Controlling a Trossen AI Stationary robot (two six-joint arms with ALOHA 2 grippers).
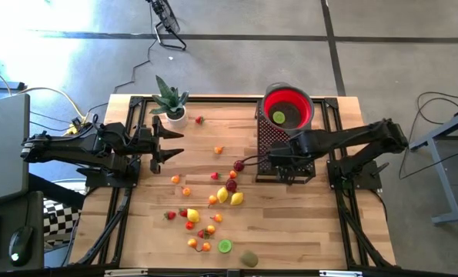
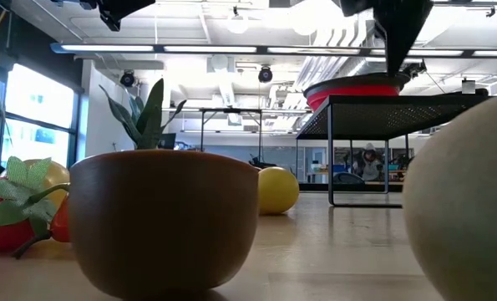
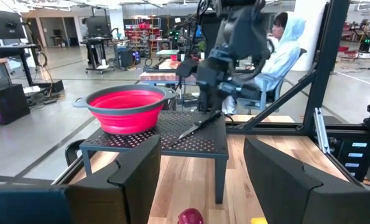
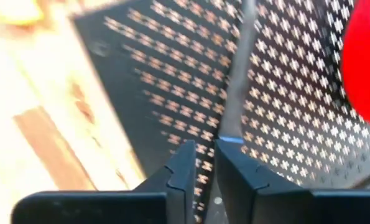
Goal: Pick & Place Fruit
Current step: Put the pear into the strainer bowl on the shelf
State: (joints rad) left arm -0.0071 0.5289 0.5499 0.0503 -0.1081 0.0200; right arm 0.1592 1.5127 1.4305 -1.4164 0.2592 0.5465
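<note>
the fruit (image 1: 236,198) lies loose on the table (image 1: 305,231), scattered from the centre down toward 6 o'clock, with one green piece (image 1: 279,117) already inside the red bowl (image 1: 305,104) at 2 o'clock. most pieces are round; of the two yellow ovals side by side, i cannot tell the long axis. at 4 and 5 o'clock there is bare wood, and the potted plant (image 1: 169,100) crowds the 11 o'clock corner. my right gripper (image 1: 279,160) reaches in from 3 o'clock, arm stretched low over the black stand (image 1: 269,142); its fingers (image 4: 185,168) are drawn almost together. the knife (image 3: 200,123) lies on the stand, and i cannot tell whether i pinch it. my left gripper (image 1: 175,146) hovers at 9 o'clock, spread wide, holding nothing.
</note>
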